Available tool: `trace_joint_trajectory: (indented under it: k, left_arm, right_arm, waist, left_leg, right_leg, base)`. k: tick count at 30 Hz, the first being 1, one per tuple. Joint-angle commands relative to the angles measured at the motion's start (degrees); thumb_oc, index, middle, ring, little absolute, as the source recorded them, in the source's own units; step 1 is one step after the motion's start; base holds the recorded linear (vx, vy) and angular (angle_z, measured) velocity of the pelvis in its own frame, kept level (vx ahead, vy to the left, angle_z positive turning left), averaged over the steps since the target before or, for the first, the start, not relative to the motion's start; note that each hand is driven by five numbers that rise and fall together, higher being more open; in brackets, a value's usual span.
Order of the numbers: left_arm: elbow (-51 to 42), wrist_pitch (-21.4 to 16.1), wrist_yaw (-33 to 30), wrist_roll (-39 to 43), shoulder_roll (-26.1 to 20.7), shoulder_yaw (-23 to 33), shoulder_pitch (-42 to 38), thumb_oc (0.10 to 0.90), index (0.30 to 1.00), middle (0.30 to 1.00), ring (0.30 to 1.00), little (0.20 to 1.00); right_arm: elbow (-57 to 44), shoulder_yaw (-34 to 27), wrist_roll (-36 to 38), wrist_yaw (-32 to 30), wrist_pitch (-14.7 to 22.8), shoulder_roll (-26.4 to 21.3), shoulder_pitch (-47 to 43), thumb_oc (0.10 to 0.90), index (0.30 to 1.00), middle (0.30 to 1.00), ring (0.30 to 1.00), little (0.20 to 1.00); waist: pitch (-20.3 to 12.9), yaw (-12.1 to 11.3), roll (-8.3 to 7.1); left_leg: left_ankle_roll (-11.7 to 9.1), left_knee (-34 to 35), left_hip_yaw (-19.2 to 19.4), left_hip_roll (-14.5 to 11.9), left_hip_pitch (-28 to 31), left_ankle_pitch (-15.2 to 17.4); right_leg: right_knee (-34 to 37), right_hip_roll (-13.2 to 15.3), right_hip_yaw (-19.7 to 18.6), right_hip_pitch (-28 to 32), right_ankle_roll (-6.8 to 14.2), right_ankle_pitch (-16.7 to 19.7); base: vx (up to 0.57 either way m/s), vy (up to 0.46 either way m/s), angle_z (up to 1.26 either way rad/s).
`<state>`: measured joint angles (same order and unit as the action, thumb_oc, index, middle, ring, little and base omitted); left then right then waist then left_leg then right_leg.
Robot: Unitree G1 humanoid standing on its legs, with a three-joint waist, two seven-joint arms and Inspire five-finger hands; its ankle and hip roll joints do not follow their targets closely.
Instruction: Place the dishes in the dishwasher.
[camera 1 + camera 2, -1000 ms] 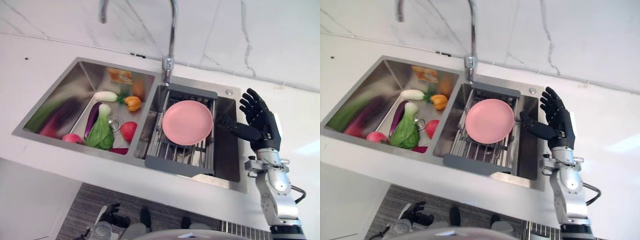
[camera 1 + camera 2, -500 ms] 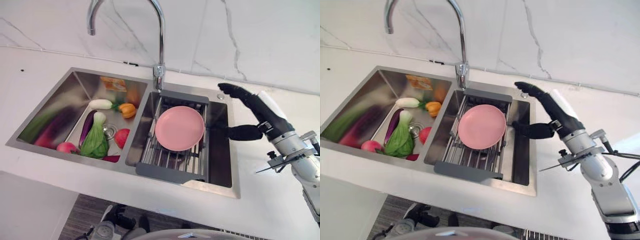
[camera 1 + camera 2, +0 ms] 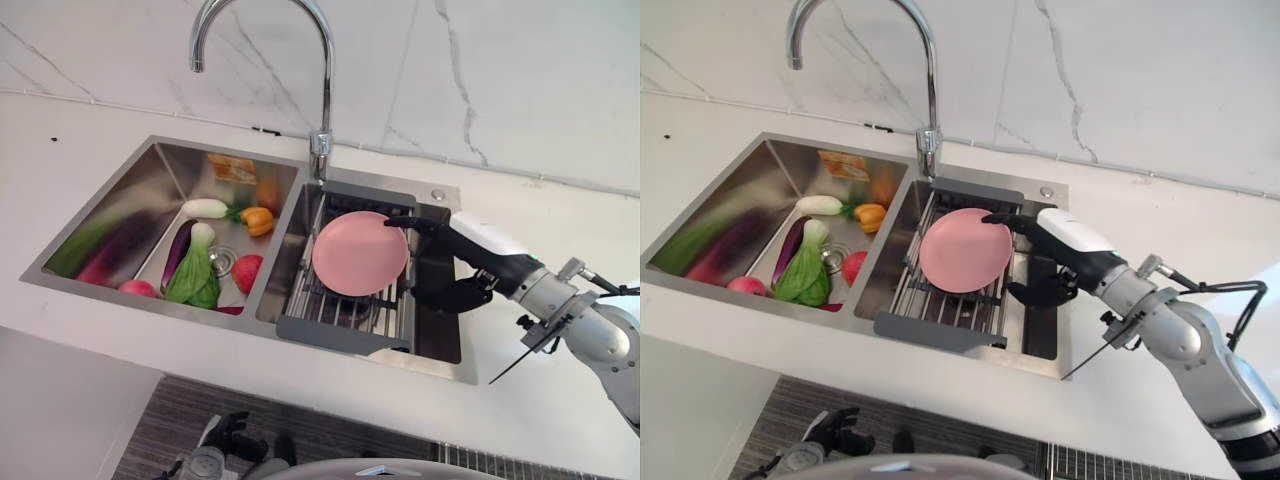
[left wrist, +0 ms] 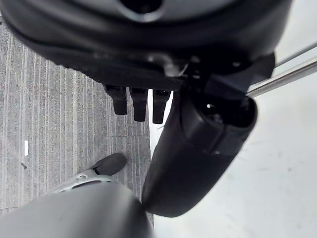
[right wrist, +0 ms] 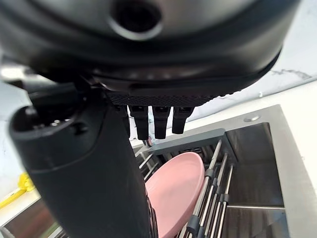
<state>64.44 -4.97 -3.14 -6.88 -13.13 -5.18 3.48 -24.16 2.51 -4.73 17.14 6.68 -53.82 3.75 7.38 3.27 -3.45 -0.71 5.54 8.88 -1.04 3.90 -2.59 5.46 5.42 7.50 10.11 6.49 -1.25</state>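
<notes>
The pink plate (image 3: 360, 253) lies flat on the grey drying rack (image 3: 346, 332) that sits across the right basin of the steel sink (image 3: 449, 366). Nothing grips it yet. The right hand (image 3: 462, 262) reaches in from the right with its fingers (image 3: 412, 223) straight, their tips at the plate's far right rim, and the thumb (image 3: 448, 297) spread apart below, beside the rack's near right edge. The plate lies within that spread, but whether the fingertips already touch the rim cannot be told. The right wrist view looks along those straight fingers onto the plate and the rack's bars.

The left basin holds play vegetables, among them a green leafy one (image 3: 193, 276), a purple aubergine (image 3: 182, 240) and an orange pepper (image 3: 264, 213). The tall tap (image 3: 322, 95) rises behind the divide. The left hand (image 4: 197, 148) hangs low over a grey striped floor, fingers relaxed and holding nothing.

By this showing the task has barely started: the plate is still at the sink, ungrasped, and lifting and carrying it to a dishwasher all remain.
</notes>
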Motion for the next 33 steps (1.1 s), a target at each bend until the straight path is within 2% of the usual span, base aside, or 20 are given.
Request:
trace_joint_trajectory:
  k: [1, 7, 10, 14, 24, 33]
  left_arm:
    - [5.06, 0.29, 0.64, -1.42, -0.78, -0.95, -1.51, 0.800, 0.900, 0.900, 0.900, 0.900]
    - [4.92, 0.87, 0.21, -0.15, -0.56, -0.26, -1.68, 0.800, 0.900, 0.900, 0.900, 0.900]
    - [4.86, 1.16, 0.12, -0.30, -0.62, -0.22, -1.84, 0.800, 0.900, 0.900, 0.900, 0.900]
    - [4.68, 1.52, 0.41, -0.15, -0.52, 0.16, -1.43, 0.800, 0.900, 0.900, 0.900, 0.900]
    - [4.29, 2.05, 1.16, 0.15, -0.35, 0.25, -1.34, 0.800, 0.900, 0.900, 0.900, 0.900]
    - [4.11, 2.06, 1.04, 1.26, 0.02, 0.58, -1.48, 0.800, 0.900, 0.900, 0.900, 0.900]
  right_arm:
    - [-4.45, -1.73, -2.68, -2.36, 2.00, 0.15, -8.33, 0.800, 0.900, 0.900, 0.900, 0.900]
    - [-2.04, 0.95, -10.26, -4.40, 1.81, 4.12, -9.49, 0.800, 0.900, 0.900, 0.900, 0.900]
    - [-1.21, 0.39, -13.15, -4.57, 1.36, 5.32, -7.71, 0.800, 0.900, 0.900, 0.900, 0.900]
    - [-0.17, -0.54, -18.27, -5.03, 1.22, 4.91, -6.10, 0.800, 0.900, 0.900, 0.900, 0.900]
    - [0.03, -2.59, -20.37, -3.16, 0.78, 3.09, -3.69, 0.800, 0.900, 0.900, 0.900, 0.900]
    - [0.09, -1.48, -21.29, -2.12, 1.10, 2.77, -3.12, 0.800, 0.900, 0.900, 0.900, 0.900]
  waist:
    - [-1.36, -4.07, 0.66]
    - [-0.87, -5.65, -0.06]
    - [-0.59, -5.94, -0.26]
    - [-0.46, -6.24, -0.40]
    - [0.21, -6.18, -0.43]
    - [1.26, -6.42, -0.67]
  left_leg:
    - [-5.46, -0.54, -0.30, -6.35, 4.47, 3.73]
    - [-4.87, -0.54, -1.42, -5.83, 4.45, 3.98]
    - [-4.59, -0.54, -2.51, -5.42, 3.58, 3.24]
    - [-4.30, -0.54, -3.37, -4.99, 3.73, 4.01]
    - [-3.80, -0.54, -4.20, -4.26, 3.45, 4.11]
    - [-3.65, -0.54, -4.22, -4.19, 3.58, 4.21]
  right_leg:
    - [-3.74, 6.19, 1.69, -4.82, 5.61, 4.24]
    - [-5.26, 6.79, 2.35, -4.69, 5.70, 3.82]
    - [-6.00, 7.17, 2.36, -5.22, 5.47, 3.98]
    - [-6.35, 7.52, 3.00, -4.66, 5.59, 3.21]
    - [-7.71, 8.22, 2.63, -5.28, 5.52, 2.72]
    - [-7.78, 8.32, 3.01, -5.45, 5.59, 2.74]
  base:
    - [0.00, 0.000, 0.00]
    - [-0.01, 0.009, 0.02]
    - [-0.03, 0.022, 0.12]
    - [0.01, 0.027, 0.17]
    - [-0.01, 0.018, 0.05]
    - [0.00, 0.000, 0.00]
